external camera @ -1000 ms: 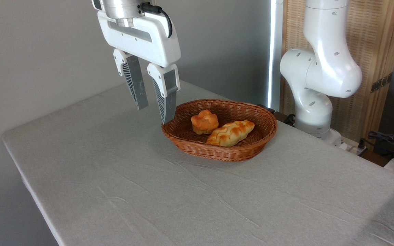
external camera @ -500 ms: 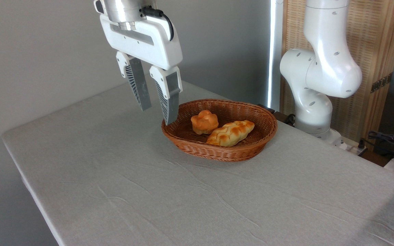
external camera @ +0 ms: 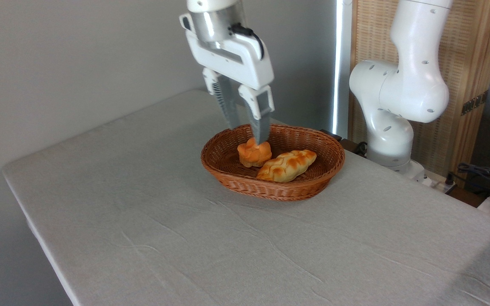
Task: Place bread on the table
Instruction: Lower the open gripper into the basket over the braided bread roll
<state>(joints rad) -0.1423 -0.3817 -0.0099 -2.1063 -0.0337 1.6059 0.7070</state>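
Observation:
The bread (external camera: 287,165), a long braided golden loaf, lies in the right half of a brown wicker basket (external camera: 313,187) on the grey-clothed table (external camera: 164,221). A small round orange bun (external camera: 253,153) sits to its left in the basket. My gripper (external camera: 247,134) hangs open over the basket's back left part, its front fingertip overlapping the bun's top in the picture. Nothing is between the fingers. The bread lies to the right of the gripper, apart from it.
The arm's white base (external camera: 391,127) stands behind the basket at the table's far right edge. A wooden screen (external camera: 474,85) and cables (external camera: 483,174) are beyond it. Grey wall lies behind the table on the left.
The gripper has moved right and away from the camera, from beside the basket's left rim to above the bun. It stays open. Bread and bun have not moved.

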